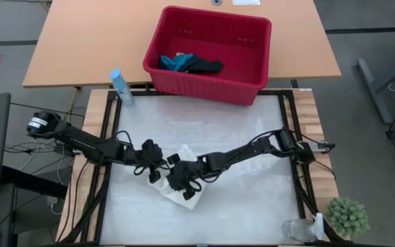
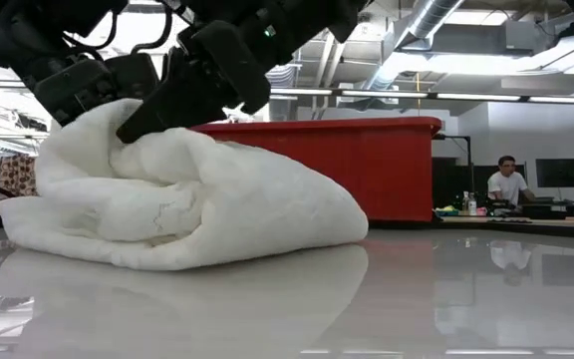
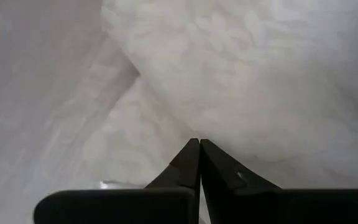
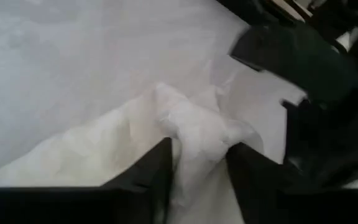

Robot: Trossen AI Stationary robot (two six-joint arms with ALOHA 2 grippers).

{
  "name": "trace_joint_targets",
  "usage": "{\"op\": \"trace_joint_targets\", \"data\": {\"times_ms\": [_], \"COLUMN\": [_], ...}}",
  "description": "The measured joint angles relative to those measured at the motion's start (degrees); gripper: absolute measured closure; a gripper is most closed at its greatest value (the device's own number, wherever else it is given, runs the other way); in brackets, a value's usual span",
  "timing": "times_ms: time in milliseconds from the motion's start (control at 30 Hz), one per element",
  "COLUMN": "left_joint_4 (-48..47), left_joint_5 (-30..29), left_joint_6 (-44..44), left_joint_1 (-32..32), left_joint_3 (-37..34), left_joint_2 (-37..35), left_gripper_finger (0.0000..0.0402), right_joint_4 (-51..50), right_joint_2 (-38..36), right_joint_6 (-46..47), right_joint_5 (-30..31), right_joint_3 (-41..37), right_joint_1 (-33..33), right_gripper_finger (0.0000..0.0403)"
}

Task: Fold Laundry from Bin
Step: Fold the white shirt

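White cloth [image 1: 184, 194] bunches mid-table, left pincer [image 1: 154, 165] closed beside it, right pincer [image 4: 197, 163] parted around its fold.

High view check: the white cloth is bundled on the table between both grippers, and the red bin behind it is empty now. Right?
Not quite. The bin is not empty: the high view shows a teal-blue item and a dark item lying inside it. The rest holds: the white cloth sits bundled on the table, with the left gripper and right gripper at it.
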Motion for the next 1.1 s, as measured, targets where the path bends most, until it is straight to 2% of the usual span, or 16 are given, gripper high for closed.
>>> {"op": "trace_joint_targets", "data": {"times_ms": [167, 333, 600, 767, 833, 1000, 1100], "left_joint_4": [-1.5, -6.9, -13.9, -22.6, -23.1, -21.3, -19.6], "left_joint_5": [-0.9, -0.9, -2.9, -4.7, -5.4, -9.2, -11.5], "left_joint_6": [1.2, -0.1, -1.6, -3.1, -4.2, -7.3, -8.1], "left_joint_1": [0.1, 0.1, -0.1, -2.1, -3.3, -7.1, -8.9], "left_joint_3": [0.0, 0.0, 0.1, 2.2, 2.8, 3.2, 3.2], "left_joint_2": [0.0, -0.1, -1.2, -8.1, -12.0, -20.5, -23.1], "left_gripper_finger": [0.0401, 0.0401, 0.0401, 0.0401, 0.0401, 0.0401, 0.0401], "right_joint_4": [-0.4, -10.4, -21.2, -30.1, -32.6, -28.3, -21.2], "right_joint_2": [-0.5, -0.6, -0.7, -1.8, -1.9, -0.2, 0.3], "right_joint_6": [-1.9, -2.0, -2.9, -2.7, -1.8, -0.8, -3.0], "right_joint_5": [-1.3, -1.4, -1.4, -1.4, -1.4, -2.7, -2.8], "right_joint_3": [3.0, 6.4, 10.0, 10.0, 10.0, 9.9, 7.7], "right_joint_1": [0.1, -0.2, -1.9, -2.6, -2.7, -2.9, -3.5], "right_gripper_finger": [0.0167, 0.0136, 0.0133, 0.0142, 0.0151, 0.0169, 0.0174]}}
